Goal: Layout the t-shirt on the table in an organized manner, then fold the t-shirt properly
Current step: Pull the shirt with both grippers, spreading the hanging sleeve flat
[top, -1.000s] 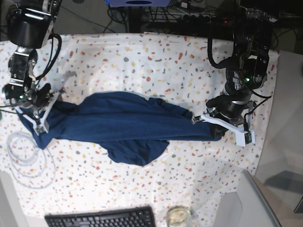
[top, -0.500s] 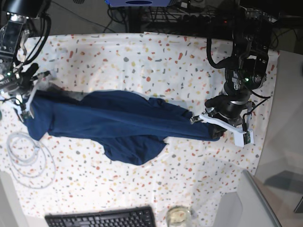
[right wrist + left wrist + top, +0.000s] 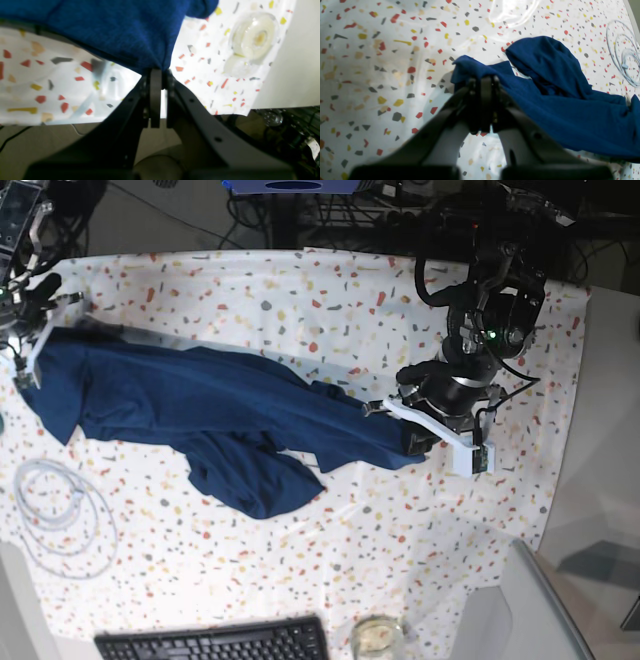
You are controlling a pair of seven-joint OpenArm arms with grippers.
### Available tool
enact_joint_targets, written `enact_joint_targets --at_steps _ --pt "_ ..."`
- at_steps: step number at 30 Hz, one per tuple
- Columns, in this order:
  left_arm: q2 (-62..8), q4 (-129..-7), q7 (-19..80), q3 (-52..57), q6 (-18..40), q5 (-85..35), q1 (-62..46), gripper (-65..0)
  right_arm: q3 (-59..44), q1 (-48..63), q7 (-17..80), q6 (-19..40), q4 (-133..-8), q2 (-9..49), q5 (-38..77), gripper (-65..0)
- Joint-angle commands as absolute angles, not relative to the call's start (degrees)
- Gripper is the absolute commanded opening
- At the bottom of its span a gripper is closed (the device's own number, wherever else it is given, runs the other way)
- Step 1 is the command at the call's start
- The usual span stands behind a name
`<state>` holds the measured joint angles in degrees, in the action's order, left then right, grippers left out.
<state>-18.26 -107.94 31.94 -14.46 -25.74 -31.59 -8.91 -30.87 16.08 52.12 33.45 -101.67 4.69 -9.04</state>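
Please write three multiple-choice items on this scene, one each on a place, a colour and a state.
1. Where does the coiled clear tubing lie on the speckled white table in the base view?
A. near the bottom left
B. near the top right
C. under the keyboard

2. What colour is the large soft knit t-shirt?
A. red
B. navy blue
C. grey

3. How is the t-shirt being held?
A. by neither gripper
B. by one gripper only
C. by both, the left gripper and the right gripper, one at each end

Answers: 1 A, the coils sit at the table's lower left corner. 2 B, plain dark blue fabric throughout. 3 C, each wrist view shows closed jaws pinching blue cloth.
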Motion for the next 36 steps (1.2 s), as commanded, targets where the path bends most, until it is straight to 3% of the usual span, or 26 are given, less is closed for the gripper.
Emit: enact_joint_targets --at_steps 1,36 --pt "-18.42 -109.14 30.55 -14.55 -25.8 -31.34 -8.31 -65.0 -30.99 15.69 51.74 33.27 -102.64 5.49 -9.27 -63.3" --pt "-18.42 -109.23 30.37 -14.37 -25.8 -31.34 -13.49 -65.0 -27.82 13.14 51.65 33.27 -99.21 5.76 -9.54 -63.2"
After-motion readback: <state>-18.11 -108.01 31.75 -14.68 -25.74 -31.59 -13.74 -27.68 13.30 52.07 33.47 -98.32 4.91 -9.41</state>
